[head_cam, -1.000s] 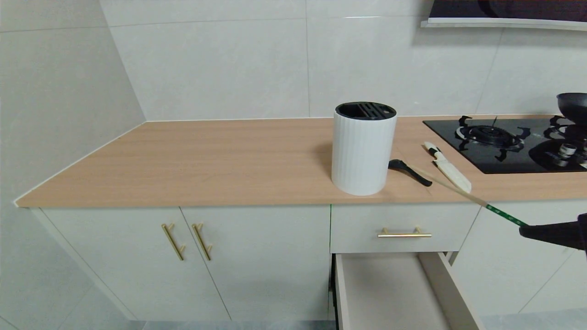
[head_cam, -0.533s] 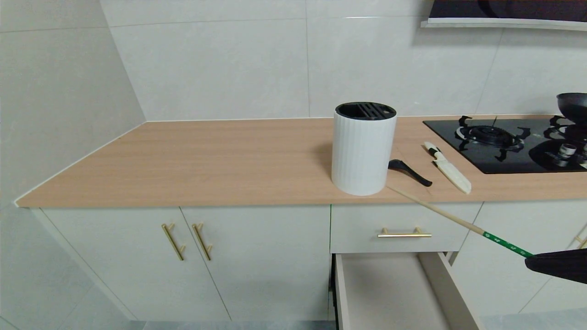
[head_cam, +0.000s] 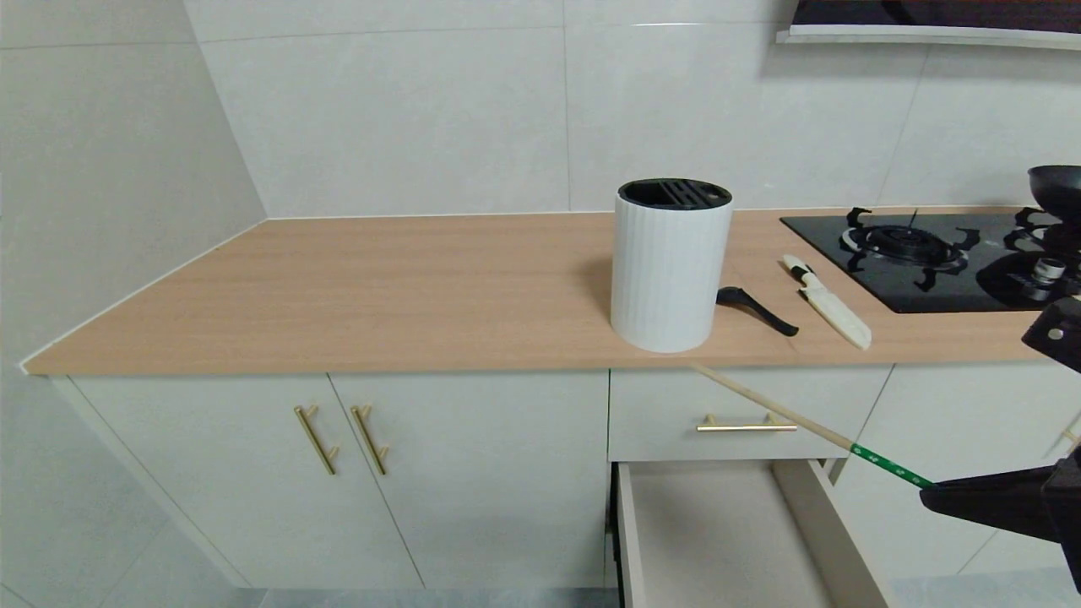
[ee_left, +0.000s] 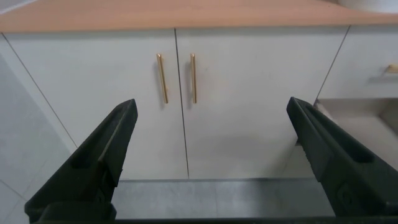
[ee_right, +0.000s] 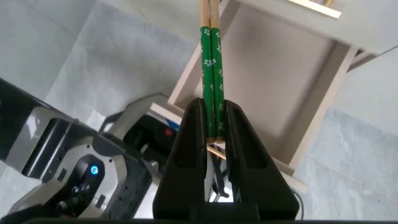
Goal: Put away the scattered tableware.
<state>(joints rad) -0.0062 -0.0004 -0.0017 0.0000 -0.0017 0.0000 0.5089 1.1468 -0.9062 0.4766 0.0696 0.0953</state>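
My right gripper (head_cam: pixel 937 492) (ee_right: pixel 212 134) is shut on a pair of wooden chopsticks (head_cam: pixel 794 418) (ee_right: pixel 209 56) with green ends. It holds them in front of the cabinet, slanting above the open drawer (head_cam: pixel 718 540) (ee_right: pixel 273 93). On the wooden counter (head_cam: pixel 405 287) stand a white ribbed utensil holder (head_cam: pixel 670 263) with a black slotted top, a black spoon (head_cam: pixel 754 309) and a white-handled knife (head_cam: pixel 826 302) lying beside it. My left gripper (ee_left: pixel 211 155) is open and low, facing the cabinet doors (ee_left: pixel 180 93).
A black gas hob (head_cam: pixel 929 253) with a dark pot (head_cam: pixel 1056 181) sits at the counter's right end. A shut drawer with a gold handle (head_cam: pixel 746 427) lies above the open one. Two gold door handles (head_cam: pixel 338 437) are on the left cabinet doors. Tiled walls close off the back and left.
My right gripper has carried the chopsticks down and off the counter edge, now in front of the drawers. The head view has shifted slightly.
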